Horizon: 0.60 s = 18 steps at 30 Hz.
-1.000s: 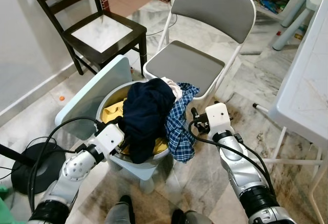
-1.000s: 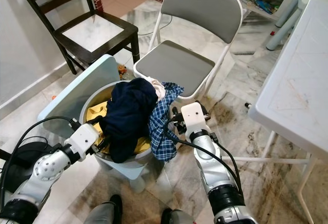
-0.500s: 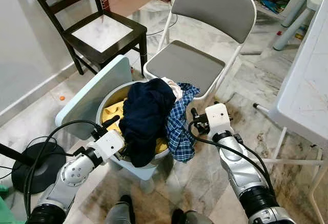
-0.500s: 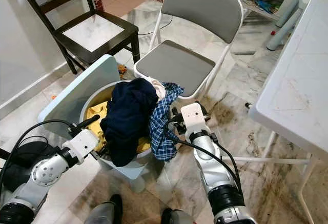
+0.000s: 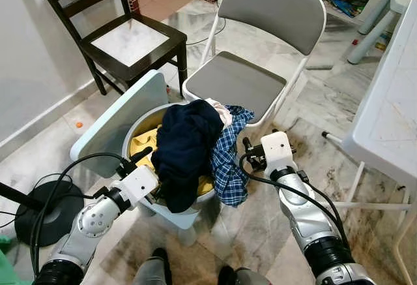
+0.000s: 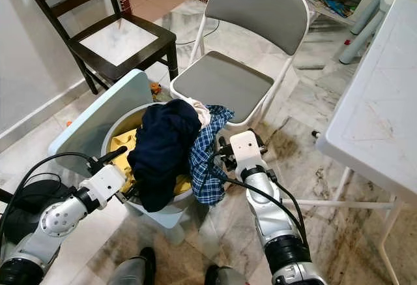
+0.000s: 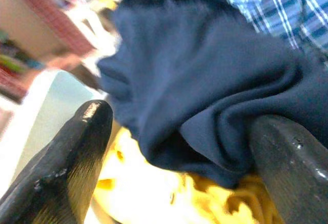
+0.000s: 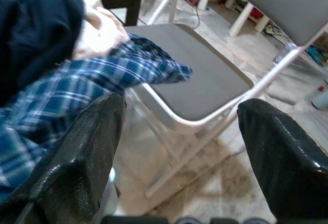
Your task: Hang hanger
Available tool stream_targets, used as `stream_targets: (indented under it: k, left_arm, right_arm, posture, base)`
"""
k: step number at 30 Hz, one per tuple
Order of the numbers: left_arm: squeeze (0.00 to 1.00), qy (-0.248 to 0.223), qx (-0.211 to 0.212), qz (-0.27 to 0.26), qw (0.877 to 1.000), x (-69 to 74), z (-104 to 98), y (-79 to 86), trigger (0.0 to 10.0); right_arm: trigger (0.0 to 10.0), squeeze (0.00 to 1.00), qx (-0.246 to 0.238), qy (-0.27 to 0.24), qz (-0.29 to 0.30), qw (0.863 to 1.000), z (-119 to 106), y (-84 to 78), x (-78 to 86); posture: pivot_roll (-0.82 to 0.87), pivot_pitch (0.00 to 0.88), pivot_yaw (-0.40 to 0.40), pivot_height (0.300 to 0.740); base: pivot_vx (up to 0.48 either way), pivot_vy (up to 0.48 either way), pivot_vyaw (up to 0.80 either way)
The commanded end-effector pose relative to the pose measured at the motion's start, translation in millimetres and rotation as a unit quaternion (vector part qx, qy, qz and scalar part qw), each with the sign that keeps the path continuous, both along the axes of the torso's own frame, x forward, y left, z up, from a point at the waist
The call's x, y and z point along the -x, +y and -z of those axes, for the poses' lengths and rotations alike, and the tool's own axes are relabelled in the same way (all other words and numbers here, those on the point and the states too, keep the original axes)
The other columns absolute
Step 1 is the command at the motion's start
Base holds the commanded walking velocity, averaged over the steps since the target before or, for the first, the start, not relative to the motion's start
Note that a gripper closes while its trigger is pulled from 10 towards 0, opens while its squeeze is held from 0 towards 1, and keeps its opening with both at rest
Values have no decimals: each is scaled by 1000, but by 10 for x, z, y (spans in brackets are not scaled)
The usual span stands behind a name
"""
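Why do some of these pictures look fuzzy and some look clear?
Left and right eye views: sharp and evenly lit, with pale glare on the marble floor. Left wrist view: soft all over, the navy garment smeared and the left gripper fingers blurred up close. Right wrist view: the plaid shirt and folding chair are slightly blurred, the right gripper fingers dark and out of focus.
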State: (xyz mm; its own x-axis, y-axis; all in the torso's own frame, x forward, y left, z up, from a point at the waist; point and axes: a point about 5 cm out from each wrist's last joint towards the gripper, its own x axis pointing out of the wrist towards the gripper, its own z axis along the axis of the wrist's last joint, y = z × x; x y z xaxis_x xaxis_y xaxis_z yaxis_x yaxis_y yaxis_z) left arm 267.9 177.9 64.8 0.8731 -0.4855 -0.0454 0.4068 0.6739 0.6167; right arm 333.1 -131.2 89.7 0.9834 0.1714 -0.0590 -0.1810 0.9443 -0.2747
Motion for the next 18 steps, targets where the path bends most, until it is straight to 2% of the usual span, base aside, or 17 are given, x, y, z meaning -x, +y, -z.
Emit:
stream_targets:
  k: [1,8,11,15,18]
  left_arm:
    - [0,-5,4,-5,1000,112,101,-99,10000]
    - [0,-39,10,13,999,58,-29,-255,10000]
    - [0,-57,-17,52,997,87,-91,-312,10000]
    - [0,-71,-44,78,993,144,-134,-308,10000]
    - [0,-82,-98,135,983,250,-143,-284,10000]
  right_arm:
    - [10000,0,2,10,-1,1000,20,-5,-16]
    - [10000,0,0,13,-8,1000,26,53,-39]
    - [10000,0,-1,17,-11,1000,46,68,-28]
    - [10000,0,0,23,-15,1000,83,88,-5]
    - [10000,0,0,28,-18,999,119,99,19]
  posture:
    - [186,190,-74,740]
    - [209,150,-69,740]
    - [212,153,-67,740]
    - [211,167,-62,740]
    - [213,178,-58,740]
  base:
    - [0,0,0]
    - [0,0,0]
    - [0,0,0]
    - [0,0,0]
    - [0,0,0]
